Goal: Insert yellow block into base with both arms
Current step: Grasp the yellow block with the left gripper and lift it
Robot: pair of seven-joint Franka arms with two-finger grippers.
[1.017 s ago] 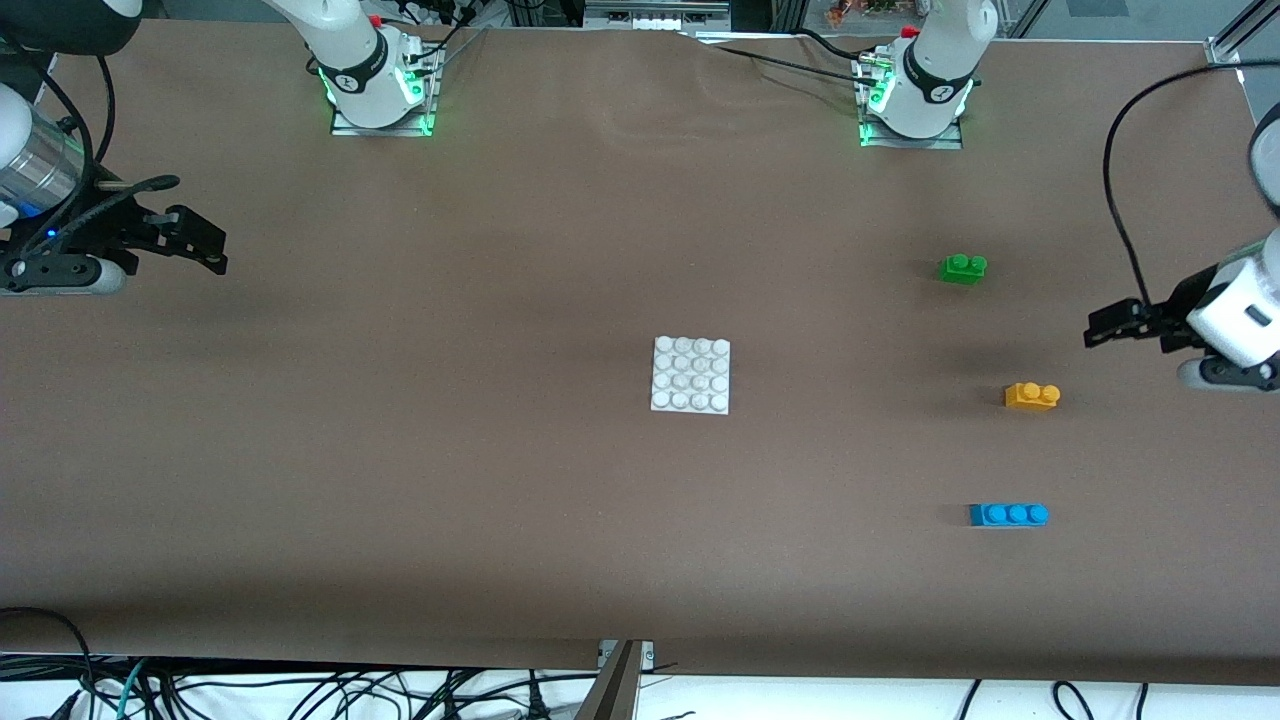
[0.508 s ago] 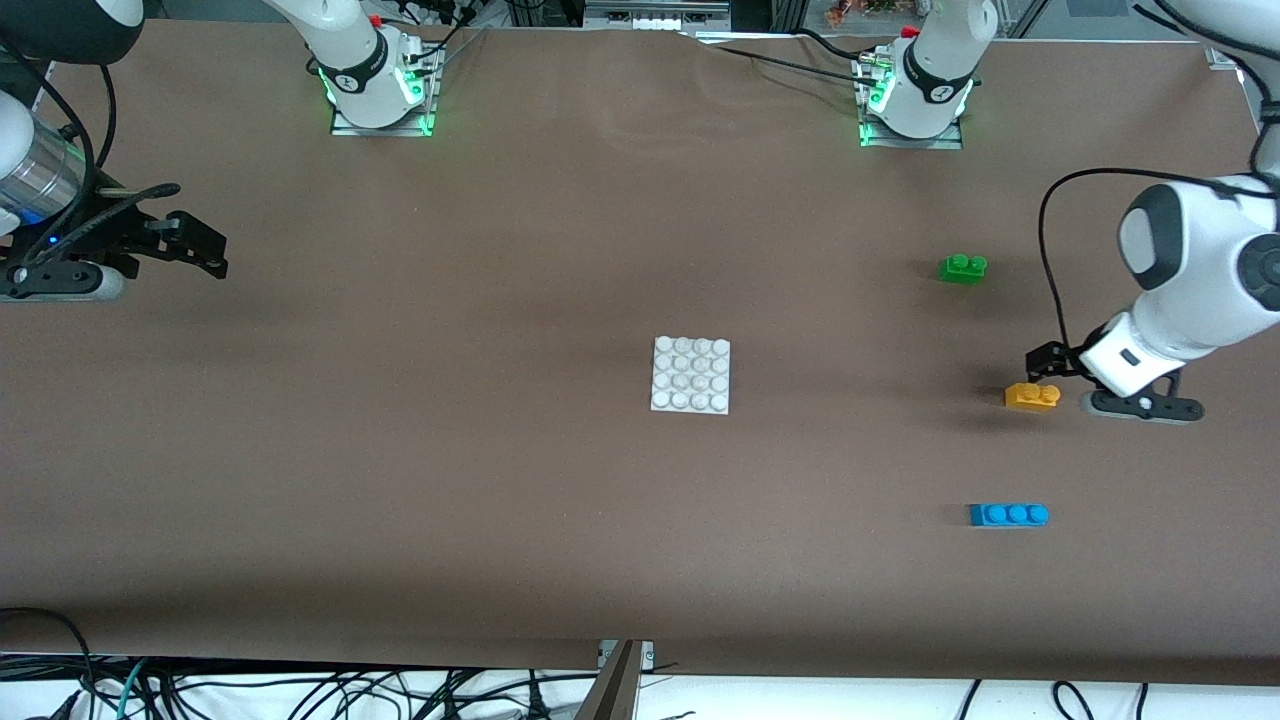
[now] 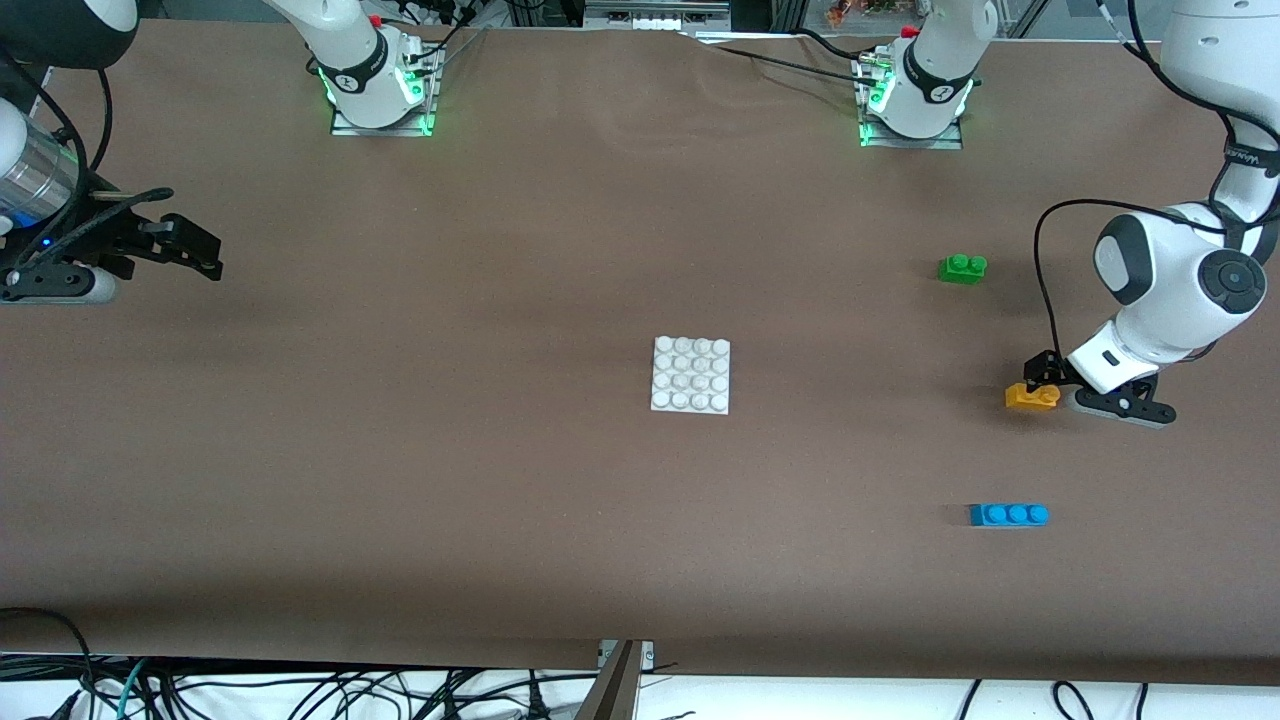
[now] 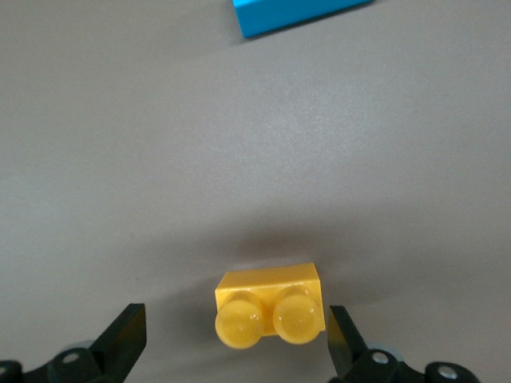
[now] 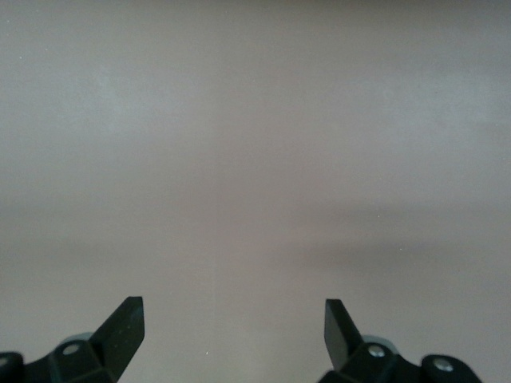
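The yellow block [image 3: 1030,397] lies on the brown table toward the left arm's end. My left gripper [image 3: 1041,375] is open and still above it. In the left wrist view the block [image 4: 269,309] sits between the two fingers, which stand apart from it on either side. The white base [image 3: 690,374] lies flat in the middle of the table. My right gripper [image 3: 205,252] is open and empty over bare table at the right arm's end. The right wrist view shows only its fingertips [image 5: 124,323] over bare cloth.
A green two-stud brick [image 3: 962,268] lies farther from the front camera than the yellow block. A blue three-stud brick [image 3: 1008,514] lies nearer to the camera; its edge shows in the left wrist view [image 4: 299,14]. Both arm bases stand along the table's back edge.
My left gripper has come in from the table's end and dropped down toward the yellow block. The right gripper has shifted only slightly. The bricks and base have not moved.
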